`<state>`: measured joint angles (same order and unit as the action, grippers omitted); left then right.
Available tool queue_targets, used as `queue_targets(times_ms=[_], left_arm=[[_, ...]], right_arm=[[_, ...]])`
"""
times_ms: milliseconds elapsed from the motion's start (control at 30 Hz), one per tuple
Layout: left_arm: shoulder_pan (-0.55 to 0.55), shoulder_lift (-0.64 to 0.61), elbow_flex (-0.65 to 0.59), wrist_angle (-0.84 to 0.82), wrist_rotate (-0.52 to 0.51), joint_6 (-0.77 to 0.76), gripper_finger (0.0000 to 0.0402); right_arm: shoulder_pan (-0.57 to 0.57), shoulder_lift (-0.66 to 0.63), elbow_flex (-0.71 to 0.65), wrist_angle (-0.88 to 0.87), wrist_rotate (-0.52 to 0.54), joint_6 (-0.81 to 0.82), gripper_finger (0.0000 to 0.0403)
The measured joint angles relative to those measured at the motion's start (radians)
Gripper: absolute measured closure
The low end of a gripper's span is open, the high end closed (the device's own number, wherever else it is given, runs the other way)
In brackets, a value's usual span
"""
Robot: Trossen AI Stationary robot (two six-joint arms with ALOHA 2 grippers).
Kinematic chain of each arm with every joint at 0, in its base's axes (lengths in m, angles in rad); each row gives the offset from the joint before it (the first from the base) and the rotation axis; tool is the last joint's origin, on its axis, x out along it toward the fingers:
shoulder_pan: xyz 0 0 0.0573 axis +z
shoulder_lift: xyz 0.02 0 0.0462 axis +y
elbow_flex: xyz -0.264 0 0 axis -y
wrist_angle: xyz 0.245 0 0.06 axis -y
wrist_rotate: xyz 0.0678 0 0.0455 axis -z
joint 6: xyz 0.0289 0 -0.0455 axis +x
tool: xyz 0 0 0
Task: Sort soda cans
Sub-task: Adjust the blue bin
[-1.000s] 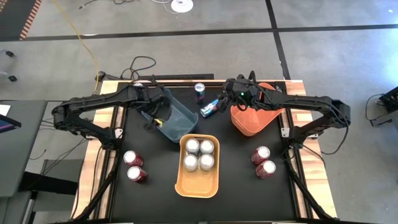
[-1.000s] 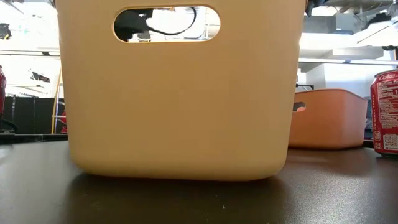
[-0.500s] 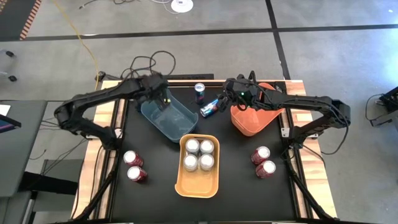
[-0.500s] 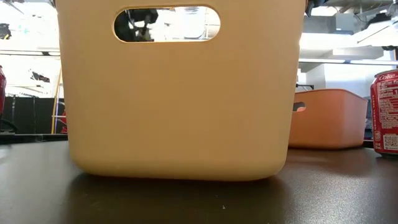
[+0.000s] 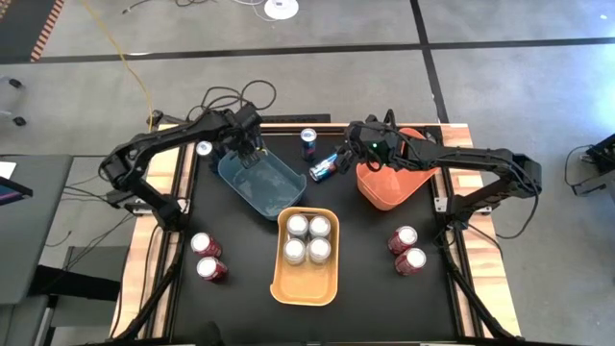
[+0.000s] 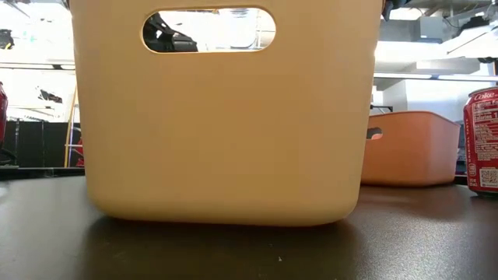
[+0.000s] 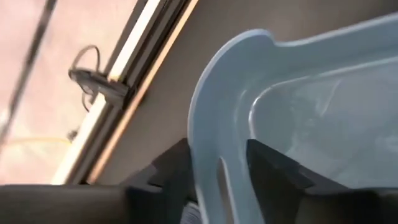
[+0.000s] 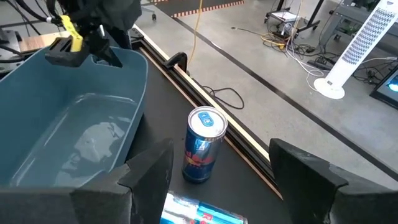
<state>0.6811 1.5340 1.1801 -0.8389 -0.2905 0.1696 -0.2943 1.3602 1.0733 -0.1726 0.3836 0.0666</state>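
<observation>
I saw a teal plastic bin point(image 5: 262, 180) angled at the black tabletop's point(image 5: 370, 274) back left, a yellow-orange plastic bin point(image 5: 307, 280) front centre, an orange plastic bin point(image 5: 389, 187) back right. White pedestal fan point(image 8: 354, 50) stood on the floor beyond.

You get the teal bin point(image 5: 261, 181) from overhead and close-up in both wrist views; the low view faces the yellow-orange bin point(image 6: 226, 117)

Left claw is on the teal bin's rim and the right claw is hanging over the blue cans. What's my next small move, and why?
Probably close the left claw on the teal bin's rim and turn the bin straight. The right claw stays still; its fingers are spread, and the upright blue can stands right ahead of it outside the teal bin, which looks empty. The left claw straddles the bin's far rim, so it can grip there and swing the bin's back end to the right.
</observation>
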Motion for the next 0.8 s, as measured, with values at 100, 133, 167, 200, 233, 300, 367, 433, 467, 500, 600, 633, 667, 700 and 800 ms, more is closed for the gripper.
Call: queue_targets(times_ms=[100, 133, 167, 200, 233, 300, 367, 433, 467, 500, 600, 633, 667, 700, 800], left_arm=[[0.000, 0.008, 0.000, 0.019, -0.006, 0.101, 0.0299], [0.000, 0.008, 0.000, 0.034, -0.005, 0.139, 0.0318], [0.000, 0.007, 0.000, 0.056, -0.003, 0.174, 0.0338], [-0.001, 0.007, 0.000, 0.081, -0.001, 0.207, 0.0359], [-0.003, 0.007, 0.000, 0.102, 0.005, 0.240, 0.0377], [-0.005, 0.004, 0.001, 0.127, 0.011, 0.311, 0.0389], [-0.010, 0.004, 0.001, 0.154, 0.034, 0.404, 0.0389], [-0.015, 0.005, 0.001, 0.177, 0.056, 0.525, 0.0389], [-0.018, 0.005, 0.001, 0.194, 0.061, 0.586, 0.0389], [-0.020, 0.005, 0.001, 0.214, 0.064, 0.632, 0.0390], [-0.017, 0.006, 0.001, 0.269, 0.114, 0.716, 0.0391], [-0.013, 0.006, 0.001, 0.290, 0.136, 0.734, 0.0391], [-0.012, 0.006, 0.001, 0.313, 0.150, 0.746, 0.0392], [-0.010, 0.006, 0.001, 0.335, 0.158, 0.754, 0.0392], [0.002, 0.006, 0.001, 0.383, 0.160, 0.769, 0.0392]], right_arm=[[0.000, 0.000, 0.000, -0.001, 0.000, 0.000, 0.0122], [0.000, 0.000, 0.000, -0.001, 0.000, 0.000, 0.0122], [0.000, 0.000, 0.000, -0.001, 0.000, 0.000, 0.0122], [0.000, 0.000, 0.000, -0.002, 0.000, 0.000, 0.0122], [0.000, 0.000, 0.000, -0.003, 0.000, 0.000, 0.0122], [0.000, 0.000, 0.000, -0.007, 0.000, 0.000, 0.0122], [0.000, 0.000, 0.000, -0.008, 0.000, 0.000, 0.0122], [0.000, 0.000, 0.000, -0.008, 0.000, -0.002, 0.0122], [0.000, 0.000, 0.000, -0.007, 0.000, -0.008, 0.0122], [0.000, 0.000, 0.000, -0.007, 0.000, -0.011, 0.0122], [0.000, 0.000, 0.000, -0.007, 0.000, -0.011, 0.0122], [0.000, 0.000, 0.000, -0.007, 0.000, -0.011, 0.0122], [0.000, 0.000, 0.000, -0.007, -0.001, -0.011, 0.0122], [0.000, 0.000, 0.000, -0.007, -0.001, -0.011, 0.0122], [0.000, 0.000, 0.000, -0.006, -0.001, -0.012, 0.0122]])
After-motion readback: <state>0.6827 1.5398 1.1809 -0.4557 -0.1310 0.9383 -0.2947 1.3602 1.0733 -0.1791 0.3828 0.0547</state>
